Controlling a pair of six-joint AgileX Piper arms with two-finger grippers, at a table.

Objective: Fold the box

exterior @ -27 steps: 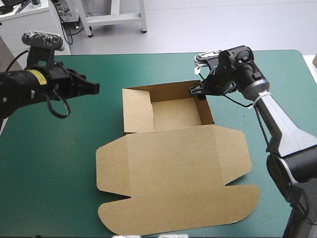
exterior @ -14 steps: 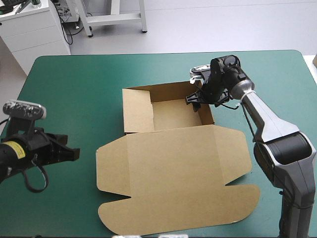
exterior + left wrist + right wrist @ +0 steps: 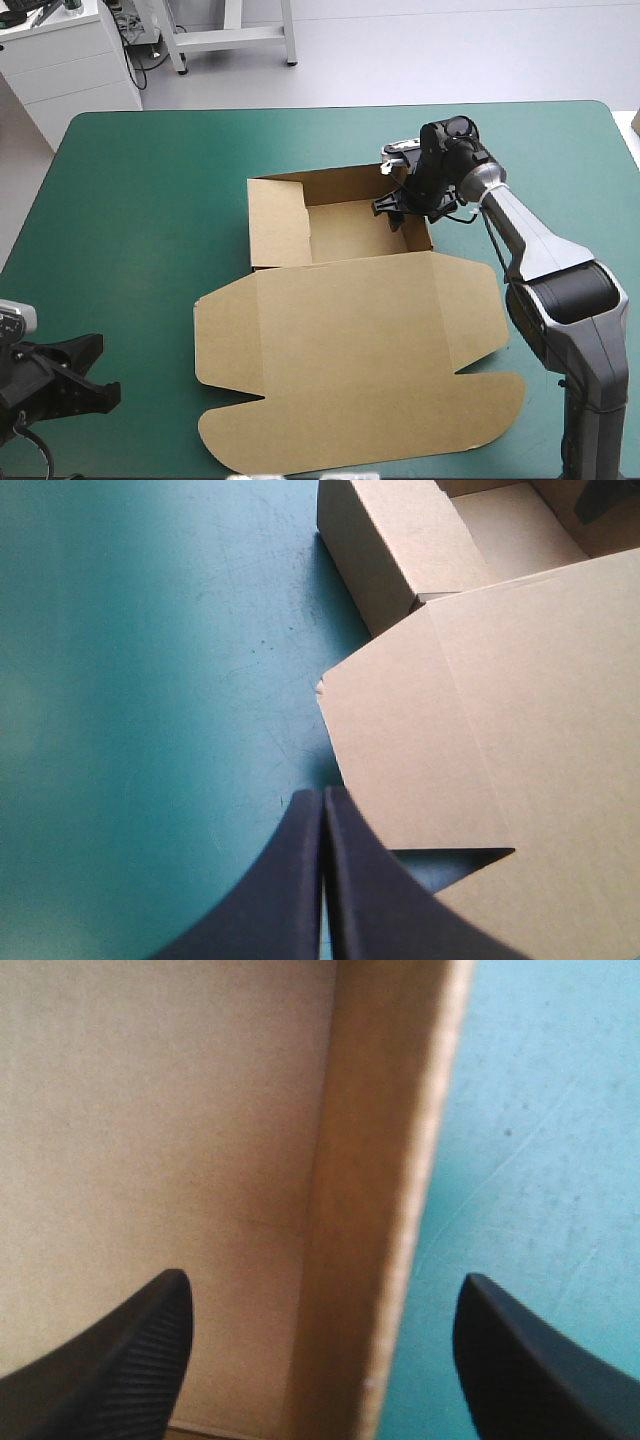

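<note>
Box (image 3: 350, 350) wall step: I am straddling the right wall (image 3: 372, 1160) with the right claw (image 3: 322, 1278) spread wide. Left claw (image 3: 322, 805) is idling, pinched together; next, probably, pressing that wall home.

One box (image 3: 350, 340), single brown cut sheet. Two grippers: left gripper (image 3: 322, 798), right gripper (image 3: 392, 207). One bench (image 3: 150, 200), teal-green cover.

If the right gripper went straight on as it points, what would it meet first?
Probably the box's right wall: the open right gripper straddles it, one finger over the tray floor, one over the teal-green cover. Depth unclear.
</note>
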